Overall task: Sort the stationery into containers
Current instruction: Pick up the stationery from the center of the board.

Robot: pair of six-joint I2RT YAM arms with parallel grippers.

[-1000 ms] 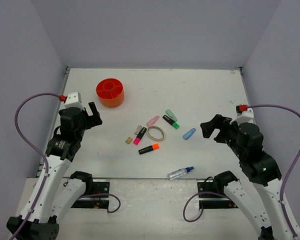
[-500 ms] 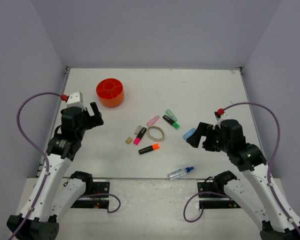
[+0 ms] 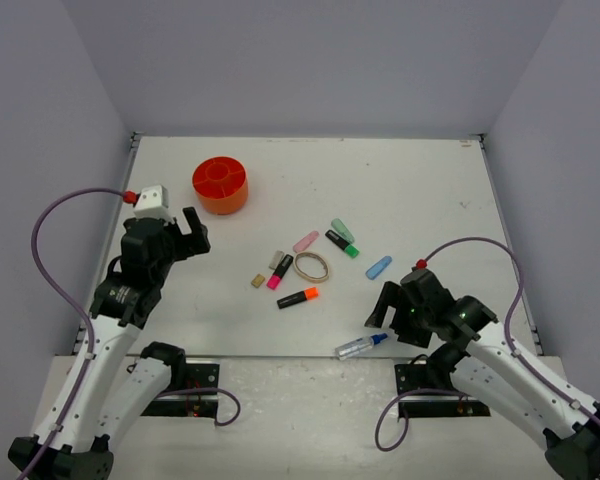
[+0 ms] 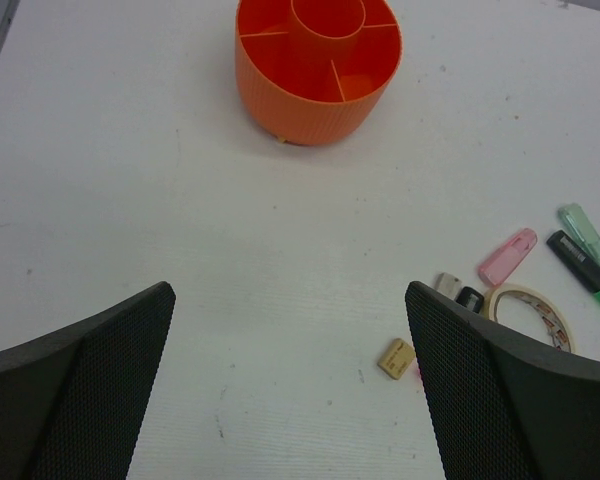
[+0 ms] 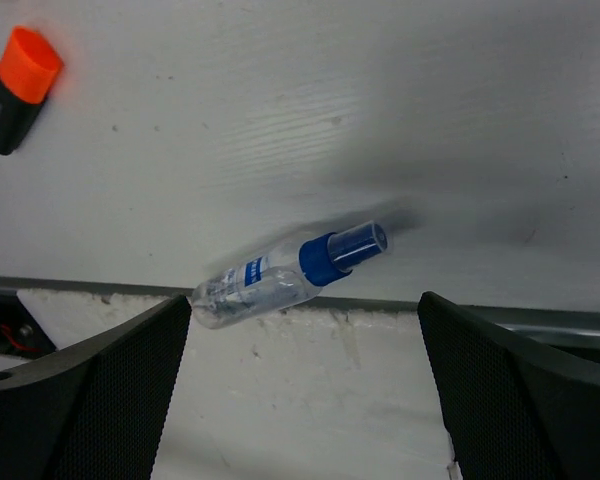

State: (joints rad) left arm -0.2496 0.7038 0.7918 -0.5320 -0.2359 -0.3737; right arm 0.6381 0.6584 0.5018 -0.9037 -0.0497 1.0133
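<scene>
The round orange tub stands at the back left and shows in the left wrist view. The stationery lies mid-table: pink piece, mint piece, green-ended highlighter, blue piece, tan ring, pink-ended highlighter, orange-ended highlighter, tan block. The clear blue-capped tube lies at the near edge. My right gripper is open and empty just above the tube. My left gripper is open and empty, near the tub.
The table's near edge runs just under the tube. Grey walls close the table on the left, back and right. The left wrist view also shows the pink piece, the ring and the tan block.
My right arm has swung down and left, from beside the blue piece to over the clear tube at the near edge. The left arm has barely moved.
</scene>
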